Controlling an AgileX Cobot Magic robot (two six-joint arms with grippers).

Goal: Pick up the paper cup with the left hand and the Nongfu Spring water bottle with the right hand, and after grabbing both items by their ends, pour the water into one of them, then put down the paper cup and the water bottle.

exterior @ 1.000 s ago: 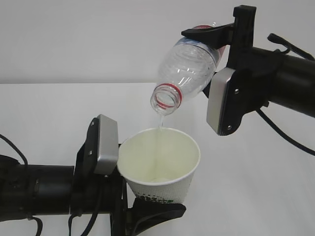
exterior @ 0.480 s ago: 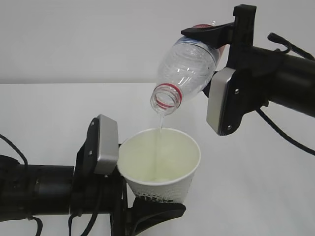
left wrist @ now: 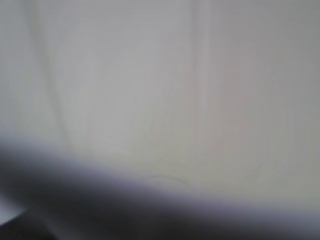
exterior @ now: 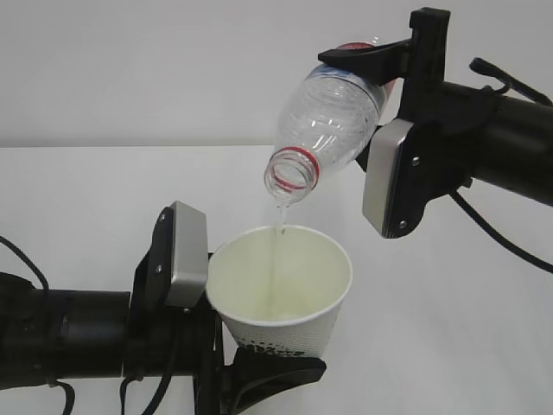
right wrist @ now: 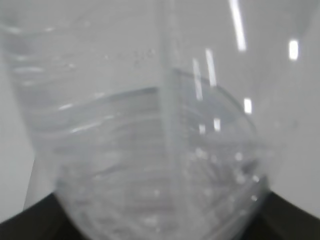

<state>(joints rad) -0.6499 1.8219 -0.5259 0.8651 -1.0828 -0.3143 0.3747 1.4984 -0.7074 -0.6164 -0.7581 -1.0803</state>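
A thin stream of water point(exterior: 278, 226) fell from the tilted Nongfu Spring water bottle point(exterior: 327, 123) into the paper cup point(exterior: 280, 290) at the centre of the exterior frame. No brand characters could be read: only a red neck ring, a blue-and-white label band in front of the upper finger and a sliver of red label behind it showed on the bottle, and the dark green print at the cup's foot was too small and half hidden to make out.

The right gripper point(exterior: 380, 112), reaching in from the upper right, was clamped on the bottle's rear end, one black finger point(exterior: 363, 57) over it and a silver-faced block below; the open mouth pointed down and left, directly above the cup's rim. The left gripper point(exterior: 226, 346), entering from the lower left, grasped the cup near its base, holding it upright above the white table point(exterior: 86, 190).

The right wrist view was filled by the clear ribbed bottle wall, the left wrist view by a blurred white surface, likely the cup's side. A plain pale wall point(exterior: 155, 69) stood behind.
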